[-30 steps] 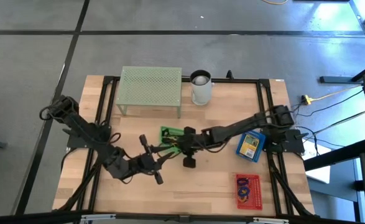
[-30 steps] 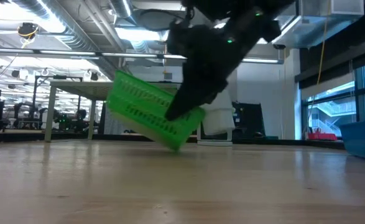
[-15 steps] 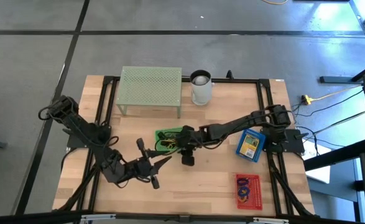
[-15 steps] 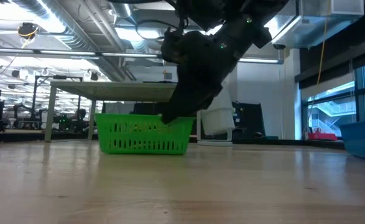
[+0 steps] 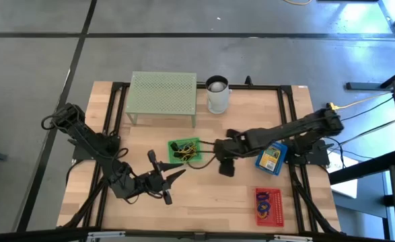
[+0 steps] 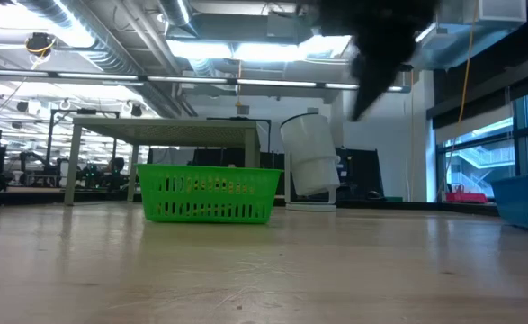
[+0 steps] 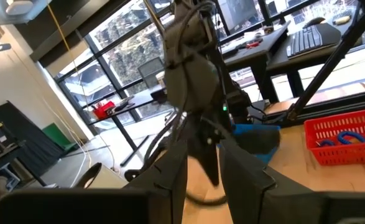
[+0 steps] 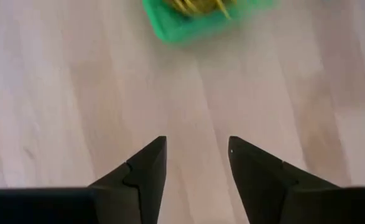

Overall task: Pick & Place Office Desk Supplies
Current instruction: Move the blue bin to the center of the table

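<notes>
While green slotted plastic basket [image 5: 184, 151] sits flat on wood, right tool [image 8: 194, 163] gapes empty; left tool [image 5: 172, 176] parted.

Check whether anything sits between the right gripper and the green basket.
Nothing visible does. The right gripper, jaws open and empty, faces the green basket across bare wooden table. The left gripper waits off that line.

grey floor [image 5: 36, 81], ceiling lights [image 6: 246, 49], windows [image 6: 479, 148]

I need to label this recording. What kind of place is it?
Probably a robotics lab or workshop: exposed ceiling ducts and strip lights overhead, workbenches behind the wooden table, and a desk with a keyboard by big windows.
</notes>
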Tool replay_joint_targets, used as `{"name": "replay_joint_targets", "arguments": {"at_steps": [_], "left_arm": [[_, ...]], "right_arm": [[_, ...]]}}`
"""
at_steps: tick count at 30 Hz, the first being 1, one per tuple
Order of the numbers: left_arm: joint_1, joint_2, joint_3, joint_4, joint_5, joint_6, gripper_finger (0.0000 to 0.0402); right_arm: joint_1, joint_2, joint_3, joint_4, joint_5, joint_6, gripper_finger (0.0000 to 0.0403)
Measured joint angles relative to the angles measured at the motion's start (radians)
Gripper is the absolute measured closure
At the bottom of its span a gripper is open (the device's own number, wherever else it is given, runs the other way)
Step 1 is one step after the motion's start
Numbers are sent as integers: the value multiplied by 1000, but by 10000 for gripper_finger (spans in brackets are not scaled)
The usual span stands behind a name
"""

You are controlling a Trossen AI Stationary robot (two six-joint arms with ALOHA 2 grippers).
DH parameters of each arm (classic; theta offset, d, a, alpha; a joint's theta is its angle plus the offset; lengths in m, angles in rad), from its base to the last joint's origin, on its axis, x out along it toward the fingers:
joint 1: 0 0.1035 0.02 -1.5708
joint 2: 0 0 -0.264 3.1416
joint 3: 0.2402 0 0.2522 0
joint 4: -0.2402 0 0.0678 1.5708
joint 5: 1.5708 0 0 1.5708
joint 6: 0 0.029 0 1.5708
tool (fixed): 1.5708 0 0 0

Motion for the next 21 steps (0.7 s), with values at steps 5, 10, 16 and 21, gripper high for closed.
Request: {"name": "replay_joint_targets", "arguments": {"at_steps": [5,10,16,21], "left_arm": [[-2,0,0,-26,0,-20,315],[-6,0,0,-33,-4,-25,315],[-6,0,0,-39,-17,-25,315],[-6,0,0,-43,-18,-25,315]], "right_arm": [[40,-95,-91,-115,10,139,230],[88,-166,-243,-131,-90,292,230],[135,-192,-371,-134,-112,453,230],[151,-193,-379,-132,-70,496,230]]}}
